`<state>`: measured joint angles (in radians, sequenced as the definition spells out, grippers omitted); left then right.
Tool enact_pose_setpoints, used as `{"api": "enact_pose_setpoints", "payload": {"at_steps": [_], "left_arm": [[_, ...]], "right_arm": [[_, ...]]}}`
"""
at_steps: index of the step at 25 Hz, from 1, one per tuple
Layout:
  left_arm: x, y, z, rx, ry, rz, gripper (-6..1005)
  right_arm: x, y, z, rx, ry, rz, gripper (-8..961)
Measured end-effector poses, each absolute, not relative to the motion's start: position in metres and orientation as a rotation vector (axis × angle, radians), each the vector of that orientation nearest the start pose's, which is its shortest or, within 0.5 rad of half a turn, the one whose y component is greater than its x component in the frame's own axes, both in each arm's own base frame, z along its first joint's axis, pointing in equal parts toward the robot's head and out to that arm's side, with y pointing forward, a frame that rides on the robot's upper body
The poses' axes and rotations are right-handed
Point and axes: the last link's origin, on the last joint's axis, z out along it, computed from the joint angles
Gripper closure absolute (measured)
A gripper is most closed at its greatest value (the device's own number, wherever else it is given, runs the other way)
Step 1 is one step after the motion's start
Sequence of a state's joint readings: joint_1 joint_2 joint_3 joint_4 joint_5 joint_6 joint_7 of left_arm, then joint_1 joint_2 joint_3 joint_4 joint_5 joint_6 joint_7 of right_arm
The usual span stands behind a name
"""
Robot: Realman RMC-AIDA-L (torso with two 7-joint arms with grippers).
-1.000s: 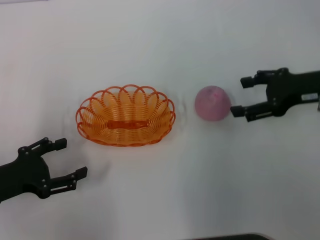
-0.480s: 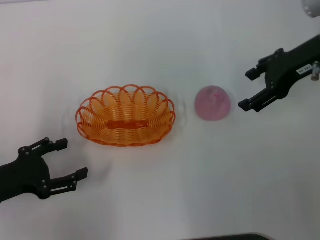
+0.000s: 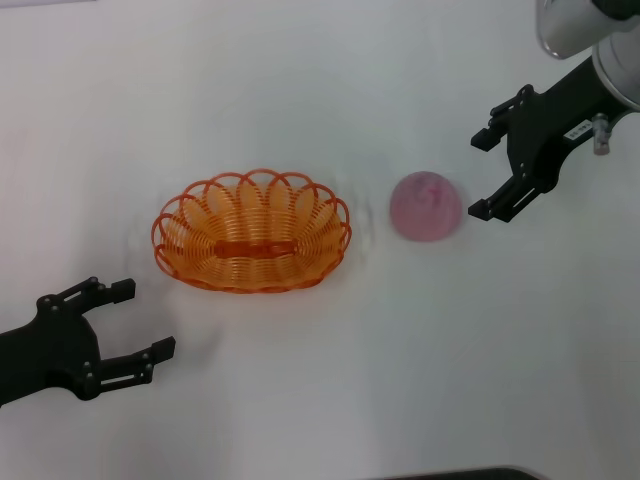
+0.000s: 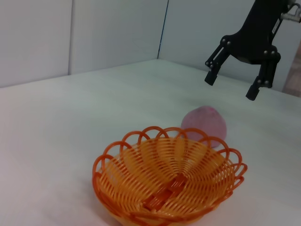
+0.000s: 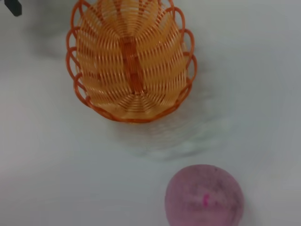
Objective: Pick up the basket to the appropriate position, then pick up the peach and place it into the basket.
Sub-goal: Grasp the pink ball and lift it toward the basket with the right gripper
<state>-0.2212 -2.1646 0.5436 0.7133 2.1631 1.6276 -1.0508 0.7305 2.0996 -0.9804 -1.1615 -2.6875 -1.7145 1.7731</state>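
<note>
The orange wire basket (image 3: 252, 231) stands empty on the white table, left of centre; it also shows in the left wrist view (image 4: 167, 181) and the right wrist view (image 5: 130, 59). The pink peach (image 3: 425, 206) lies on the table just right of the basket, apart from it; it also shows in the left wrist view (image 4: 204, 124) and the right wrist view (image 5: 204, 197). My right gripper (image 3: 482, 173) is open and empty, raised just right of the peach, also seen in the left wrist view (image 4: 231, 84). My left gripper (image 3: 142, 320) is open and empty at the near left, below the basket.
The white table (image 3: 320, 380) spreads all around. A dark edge (image 3: 460, 474) shows at the bottom of the head view. Grey wall panels (image 4: 117, 33) stand behind the table in the left wrist view.
My right gripper has turned, its fingers now pointing down-left beside the peach. The peach, basket and left gripper have not moved.
</note>
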Motion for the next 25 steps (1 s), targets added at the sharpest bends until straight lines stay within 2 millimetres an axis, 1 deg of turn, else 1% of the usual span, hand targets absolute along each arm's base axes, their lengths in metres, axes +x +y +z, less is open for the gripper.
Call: {"api": "enact_pose_setpoints", "payload": {"at_steps": [6, 9, 11, 16, 20, 25], "left_arm": [[-0.341, 0.220, -0.019, -2.665, -0.616, -0.557, 96], [-0.341, 0.221, -0.019, -2.666, -0.615, -0.559, 96], [-0.341, 0.221, -0.019, -2.666, -0.615, -0.559, 96], [-0.340, 0.222, -0.019, -2.667, -0.613, -0.560, 96], [-0.340, 0.222, -0.019, -2.667, -0.613, -0.561, 96], [-0.339, 0.223, -0.019, -2.668, -0.612, -0.561, 96]], "right_arm": [[0.207, 0.370, 0.023, -2.908, 0.307, -0.520, 21], [0.209, 0.373, 0.015, -2.902, 0.306, -0.499, 25], [0.211, 0.375, 0.006, -2.908, 0.302, -0.481, 28], [0.213, 0.375, -0.010, -2.935, 0.302, -0.471, 35], [0.215, 0.375, -0.018, -2.939, 0.296, -0.481, 41], [0.217, 0.375, -0.024, -2.942, 0.299, -0.477, 48]]}}
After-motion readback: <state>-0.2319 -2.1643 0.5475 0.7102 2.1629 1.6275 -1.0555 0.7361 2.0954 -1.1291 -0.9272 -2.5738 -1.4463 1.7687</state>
